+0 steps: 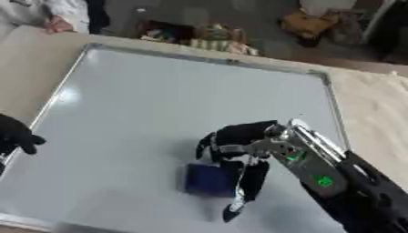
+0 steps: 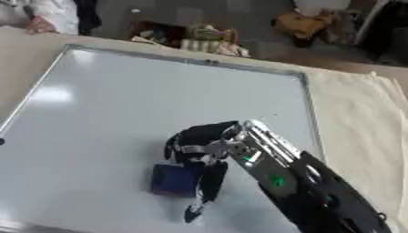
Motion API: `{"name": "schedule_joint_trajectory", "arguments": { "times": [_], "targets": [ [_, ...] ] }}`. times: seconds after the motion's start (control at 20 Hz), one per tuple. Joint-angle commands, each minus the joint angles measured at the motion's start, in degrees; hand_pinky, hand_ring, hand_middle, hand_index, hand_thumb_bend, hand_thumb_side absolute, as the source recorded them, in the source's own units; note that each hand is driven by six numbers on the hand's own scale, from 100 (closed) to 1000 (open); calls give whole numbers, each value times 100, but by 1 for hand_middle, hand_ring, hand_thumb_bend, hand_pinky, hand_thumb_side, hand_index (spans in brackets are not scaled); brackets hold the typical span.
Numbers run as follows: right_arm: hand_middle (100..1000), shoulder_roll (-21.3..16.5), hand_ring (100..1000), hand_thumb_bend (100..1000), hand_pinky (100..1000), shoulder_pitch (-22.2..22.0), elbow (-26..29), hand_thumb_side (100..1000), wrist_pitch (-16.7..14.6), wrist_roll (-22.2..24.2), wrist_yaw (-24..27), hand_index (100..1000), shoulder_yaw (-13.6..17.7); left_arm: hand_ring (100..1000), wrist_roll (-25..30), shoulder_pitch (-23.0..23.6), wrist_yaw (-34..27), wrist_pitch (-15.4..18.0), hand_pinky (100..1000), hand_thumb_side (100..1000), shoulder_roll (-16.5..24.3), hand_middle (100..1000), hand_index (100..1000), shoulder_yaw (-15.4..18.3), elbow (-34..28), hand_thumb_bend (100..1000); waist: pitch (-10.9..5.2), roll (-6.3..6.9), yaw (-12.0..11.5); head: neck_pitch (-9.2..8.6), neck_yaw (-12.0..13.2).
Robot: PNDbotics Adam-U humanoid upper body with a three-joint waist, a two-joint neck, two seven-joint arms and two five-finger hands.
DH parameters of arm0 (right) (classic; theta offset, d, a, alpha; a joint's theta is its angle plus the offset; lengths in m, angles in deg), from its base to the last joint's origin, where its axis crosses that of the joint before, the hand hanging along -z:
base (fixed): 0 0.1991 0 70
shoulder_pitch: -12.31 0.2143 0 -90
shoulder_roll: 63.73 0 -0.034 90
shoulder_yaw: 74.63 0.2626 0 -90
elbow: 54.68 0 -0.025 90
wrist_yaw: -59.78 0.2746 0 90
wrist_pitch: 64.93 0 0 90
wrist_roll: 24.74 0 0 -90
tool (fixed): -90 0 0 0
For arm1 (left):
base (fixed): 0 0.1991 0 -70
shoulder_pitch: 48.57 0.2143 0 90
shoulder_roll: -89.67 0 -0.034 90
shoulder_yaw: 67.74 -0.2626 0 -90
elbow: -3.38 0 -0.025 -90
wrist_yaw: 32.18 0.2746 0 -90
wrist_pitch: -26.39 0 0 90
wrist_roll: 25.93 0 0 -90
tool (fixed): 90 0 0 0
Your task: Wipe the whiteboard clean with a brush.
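Observation:
The whiteboard (image 1: 159, 104) lies flat on the table, silver-framed, and its surface looks blank. A small dark blue brush block (image 1: 207, 179) rests on its lower middle. My right hand (image 1: 239, 148) comes in from the lower right and sits over the block. Its curled fingers are at the block's far side and one long finger (image 1: 248, 182) runs down its right side, without gripping it. At the board's left edge, only part of my black left hand (image 1: 16, 135) shows.
Beige table cloth (image 1: 374, 109) surrounds the board on the right and left. Beyond the far edge lie floor clutter, bags (image 1: 215, 38) and a person's white sleeve (image 1: 56, 13) at the top left corner.

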State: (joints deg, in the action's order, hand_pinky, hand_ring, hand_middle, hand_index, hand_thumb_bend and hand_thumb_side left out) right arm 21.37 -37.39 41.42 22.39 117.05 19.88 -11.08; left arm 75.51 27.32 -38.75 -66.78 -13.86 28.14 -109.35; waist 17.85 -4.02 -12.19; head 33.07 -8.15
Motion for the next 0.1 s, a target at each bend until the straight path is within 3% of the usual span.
{"name": "schedule_joint_trajectory", "arguments": {
  "times": [0.05,0.1],
  "targets": [
    [877,-161,869,794,613,59,276,414,3,-50,142,100,190,381,-11,-35,-1,-11,574,917,18,457,484,-18,-60,100,-131,35,13,-54,22],
    [875,-183,867,799,613,55,347,423,23,-92,176,100,237,381,-14,-34,-1,-11,574,917,20,457,484,-17,-61,100,-134,37,18,-50,27]
  ]
}}
